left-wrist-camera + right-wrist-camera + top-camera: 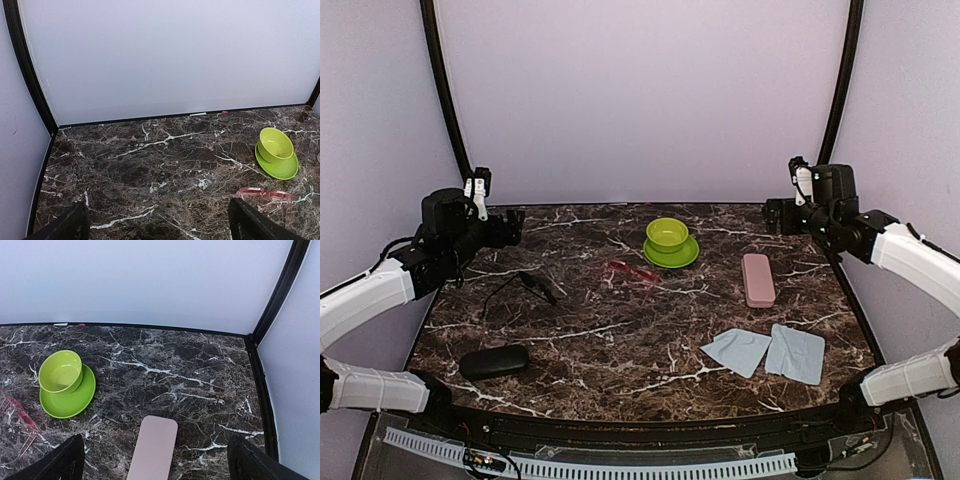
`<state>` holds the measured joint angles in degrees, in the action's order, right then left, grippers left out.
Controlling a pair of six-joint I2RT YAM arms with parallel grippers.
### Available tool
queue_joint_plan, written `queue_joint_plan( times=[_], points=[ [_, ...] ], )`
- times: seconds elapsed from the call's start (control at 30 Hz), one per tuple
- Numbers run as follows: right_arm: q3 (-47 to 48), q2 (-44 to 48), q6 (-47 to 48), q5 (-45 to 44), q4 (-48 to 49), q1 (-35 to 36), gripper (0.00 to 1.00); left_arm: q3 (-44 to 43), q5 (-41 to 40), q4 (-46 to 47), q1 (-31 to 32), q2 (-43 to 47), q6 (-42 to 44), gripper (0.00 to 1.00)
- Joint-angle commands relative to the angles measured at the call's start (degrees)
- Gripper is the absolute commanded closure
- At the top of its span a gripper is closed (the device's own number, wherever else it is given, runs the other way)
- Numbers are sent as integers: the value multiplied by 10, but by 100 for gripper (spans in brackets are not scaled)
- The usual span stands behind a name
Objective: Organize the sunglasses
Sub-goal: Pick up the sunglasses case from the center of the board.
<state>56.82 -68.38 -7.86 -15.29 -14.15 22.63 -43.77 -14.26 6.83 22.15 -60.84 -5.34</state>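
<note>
The black-framed sunglasses (536, 286) lie left of centre on the marble table, with the red-framed sunglasses (632, 270) near the middle. The red pair (265, 193) shows by the right fingertip in the left wrist view and, as the red pair (17, 412), at the left edge of the right wrist view. My left gripper (503, 228) hovers at the back left, open and empty, its jaws (157, 227) wide apart over bare marble. My right gripper (775, 215) hovers at the back right, open and empty (159, 465), above the pink case's far end.
A black hard case (494, 361) lies front left. The pink case (757, 279) (153, 446) lies right of centre. A green bowl (667, 234) (275, 144) (61, 371) sits on a green saucer (686, 256) at the back. Two pale blue cloths (737, 350) (796, 353) lie front right.
</note>
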Motion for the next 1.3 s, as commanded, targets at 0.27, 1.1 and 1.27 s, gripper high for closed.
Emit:
queue_joint_plan(
  times=[0.27, 1.1, 1.27],
  points=[
    [53, -90, -71, -28, -99, 12, 0, 8, -13, 0, 8, 0, -34, 2],
    [46, -297, -162, 8, -104, 14, 0, 5, 14, 6, 17, -29, -50, 2],
    [37, -316, -162, 31, -88, 4, 0, 7, 13, 5, 18, -27, -50, 2]
  ],
)
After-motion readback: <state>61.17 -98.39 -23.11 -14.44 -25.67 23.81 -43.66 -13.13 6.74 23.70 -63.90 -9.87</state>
